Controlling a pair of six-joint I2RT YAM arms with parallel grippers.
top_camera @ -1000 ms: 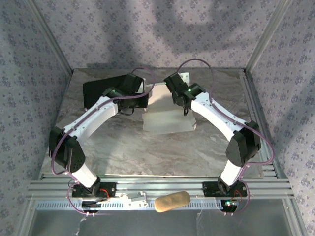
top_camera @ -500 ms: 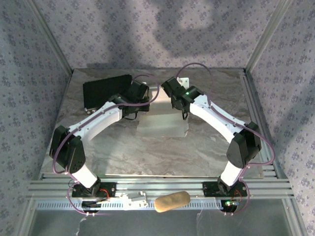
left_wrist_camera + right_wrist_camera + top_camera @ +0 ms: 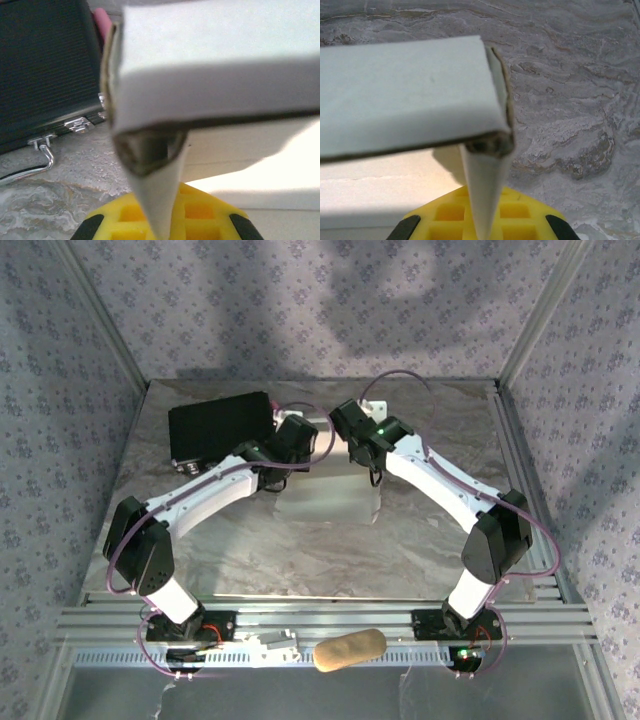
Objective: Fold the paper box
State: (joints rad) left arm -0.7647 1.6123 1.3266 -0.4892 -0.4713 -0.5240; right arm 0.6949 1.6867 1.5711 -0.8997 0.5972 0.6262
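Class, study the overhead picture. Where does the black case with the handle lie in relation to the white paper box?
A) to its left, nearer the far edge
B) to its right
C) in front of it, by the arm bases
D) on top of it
A: the black case lies at the far left of the table, while the paper box sits to its right, near the middle.

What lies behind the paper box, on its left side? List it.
A black case lies on the table behind the paper box, to its left; the left wrist view shows its latch and wire handle. The left arm covers its near right corner.
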